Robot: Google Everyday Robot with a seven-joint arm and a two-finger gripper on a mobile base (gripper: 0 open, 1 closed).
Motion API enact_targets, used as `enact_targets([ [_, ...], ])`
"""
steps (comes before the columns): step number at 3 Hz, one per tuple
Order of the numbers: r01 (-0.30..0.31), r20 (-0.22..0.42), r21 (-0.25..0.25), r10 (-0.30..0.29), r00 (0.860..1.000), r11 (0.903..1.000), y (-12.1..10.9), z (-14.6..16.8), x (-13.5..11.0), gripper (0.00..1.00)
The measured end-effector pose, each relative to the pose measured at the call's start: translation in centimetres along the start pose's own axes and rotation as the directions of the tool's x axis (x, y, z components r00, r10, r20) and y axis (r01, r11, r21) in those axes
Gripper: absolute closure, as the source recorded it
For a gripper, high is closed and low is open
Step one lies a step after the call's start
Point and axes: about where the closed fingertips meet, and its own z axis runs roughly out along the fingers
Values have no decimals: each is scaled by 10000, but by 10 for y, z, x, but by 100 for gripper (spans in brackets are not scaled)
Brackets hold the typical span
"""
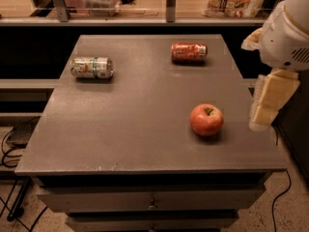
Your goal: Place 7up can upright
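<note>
We see open room across the middle and front of the grey table (120,134). The 7up can (91,67) lies on its side near the far left edge. An orange-red can (189,52) lies far right, and an apple (206,120) sits near the right edge. The gripper (263,115) hangs just off that edge, apart from the apple. It is open.

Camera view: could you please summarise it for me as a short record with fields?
7up can: on its side, far left of table
orange-red can: on its side, far right
apple: upright, near right
pincer: beyond the table's right edge, beside the apple, away from the 7up can
task state: can not yet upright
</note>
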Motion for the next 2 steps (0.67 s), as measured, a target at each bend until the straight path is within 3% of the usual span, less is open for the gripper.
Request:
enact_targets([
  [1,1083,65,-187,-1082,9941,9939,-9,16,-38,0],
  [2,1731,426,-216,-1721,9842,9847,-26,25,-80,0],
])
